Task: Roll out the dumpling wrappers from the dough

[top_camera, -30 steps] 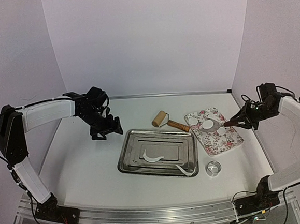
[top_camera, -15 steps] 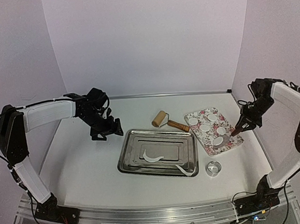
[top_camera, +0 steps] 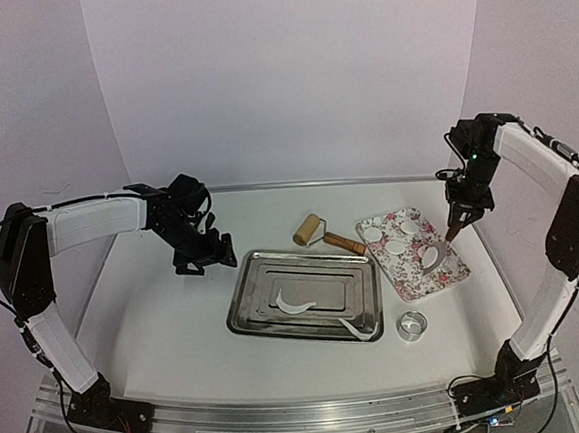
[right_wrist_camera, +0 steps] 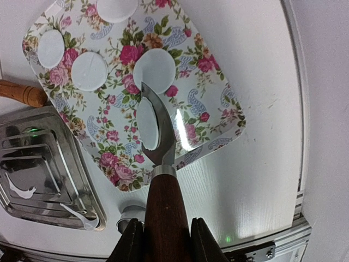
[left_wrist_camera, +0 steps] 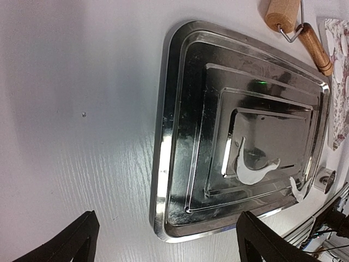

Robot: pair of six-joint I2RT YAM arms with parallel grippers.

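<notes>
My right end effector clamps a wooden-handled steel spatula; thin round white dumpling wrappers ahead look floppy, so scoop underneath.

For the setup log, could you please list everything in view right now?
table: one, white
metal tray: one, silver, table centre
floral tray: one, pink-flowered, right of the metal tray
dumpling wrappers: five, white, on the floral tray
dough scraps: two, white, in the metal tray
rolling pin: one, wooden, behind the metal tray
ring cutter: one, silver, by the metal tray's near right corner
spatula: one, brown handle, steel blade, over the floral tray
left gripper: black, open, left of the metal tray
right gripper: black, shut on the spatula
</notes>
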